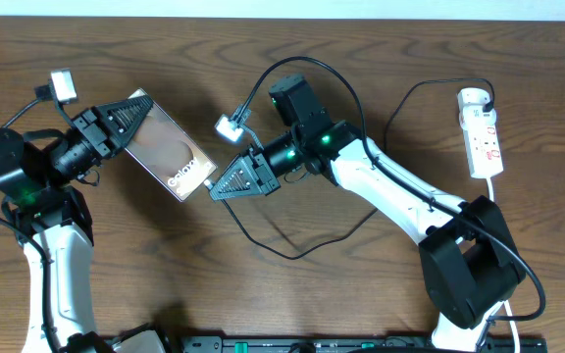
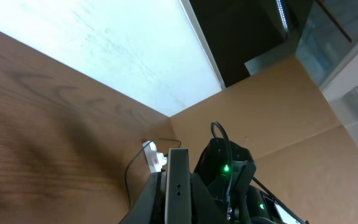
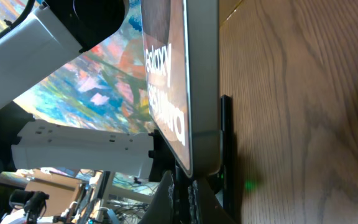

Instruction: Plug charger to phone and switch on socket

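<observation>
1 flat phone (image 1: pixel 170 152), brown screen, white lettering

White socket (image 1: pixel 483 132), brown-screened phone (image 1: pixel 170 149)

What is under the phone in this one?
A black gripper finger and the wood table show next to the phone's back in the right wrist view. From overhead the phone covers the patch right beneath it, so whether there is a gap between them cannot be seen.
</observation>
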Tool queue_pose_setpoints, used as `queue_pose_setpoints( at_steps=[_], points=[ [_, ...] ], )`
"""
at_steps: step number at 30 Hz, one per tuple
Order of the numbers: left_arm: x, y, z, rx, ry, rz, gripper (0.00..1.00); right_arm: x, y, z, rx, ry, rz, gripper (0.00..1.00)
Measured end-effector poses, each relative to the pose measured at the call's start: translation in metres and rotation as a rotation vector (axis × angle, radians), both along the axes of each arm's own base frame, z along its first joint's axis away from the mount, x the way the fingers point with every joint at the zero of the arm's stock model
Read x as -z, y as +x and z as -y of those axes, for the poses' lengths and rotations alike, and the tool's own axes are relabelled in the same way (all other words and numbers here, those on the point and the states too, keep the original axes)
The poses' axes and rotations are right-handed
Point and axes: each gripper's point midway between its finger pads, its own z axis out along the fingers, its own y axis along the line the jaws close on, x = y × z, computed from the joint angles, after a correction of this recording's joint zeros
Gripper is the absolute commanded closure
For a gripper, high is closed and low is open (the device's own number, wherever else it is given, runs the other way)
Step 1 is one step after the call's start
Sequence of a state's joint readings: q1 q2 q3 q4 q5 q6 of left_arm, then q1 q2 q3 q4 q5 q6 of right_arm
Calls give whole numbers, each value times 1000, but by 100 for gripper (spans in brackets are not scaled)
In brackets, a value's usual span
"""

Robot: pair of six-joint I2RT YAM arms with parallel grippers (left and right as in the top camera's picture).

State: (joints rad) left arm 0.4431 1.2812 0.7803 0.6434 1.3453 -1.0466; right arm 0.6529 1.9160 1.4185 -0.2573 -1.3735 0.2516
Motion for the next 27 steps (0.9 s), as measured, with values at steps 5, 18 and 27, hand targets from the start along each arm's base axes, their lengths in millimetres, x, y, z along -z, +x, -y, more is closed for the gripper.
queue_pose_setpoints(
  at_steps=[5, 18, 27],
  points=[
    [0, 1, -1, -11, -1, 0, 93, 1, 0, 0, 1, -7, -7, 99],
    [-25, -2, -14, -47, 18, 107, 93, 47, 14, 10, 157, -264, -38, 99],
    [-25, -6, -12, -22, -2, 80, 92, 147, 53, 95, 574, -990, 12, 99]
  ],
)
